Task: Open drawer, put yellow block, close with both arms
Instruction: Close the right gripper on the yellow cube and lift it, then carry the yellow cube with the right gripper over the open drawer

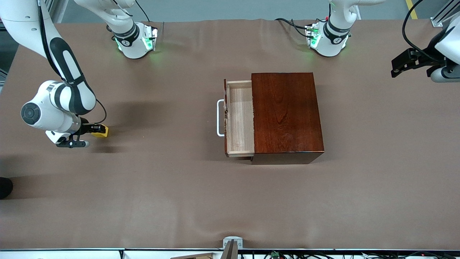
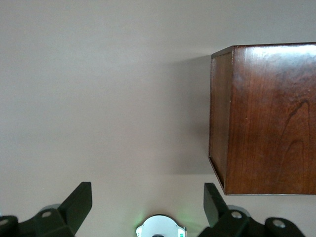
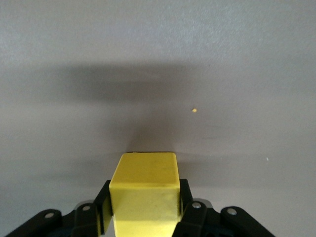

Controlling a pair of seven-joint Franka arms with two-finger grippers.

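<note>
The dark mahogany box [image 1: 286, 112] stands mid-table, and its drawer [image 1: 240, 118] is pulled out toward the right arm's end. The pale wood tray is empty and the white bar handle [image 1: 219, 118] faces that end. My right gripper [image 1: 94, 130] is shut on the yellow block [image 1: 100, 131], low over the cloth near the right arm's end of the table. In the right wrist view the block [image 3: 144, 190] sits between the fingers [image 3: 183, 195]. My left gripper [image 1: 397, 68] waits open and empty, up at the left arm's end. In the left wrist view its fingers [image 2: 79, 201] stand wide apart beside the box [image 2: 266, 118].
Brown cloth [image 1: 161, 187] covers the table. The two green-lit arm bases [image 1: 136, 41] [image 1: 325, 39] stand along the edge farthest from the front camera. A tiny yellow speck [image 3: 194, 110] lies on the cloth ahead of the block.
</note>
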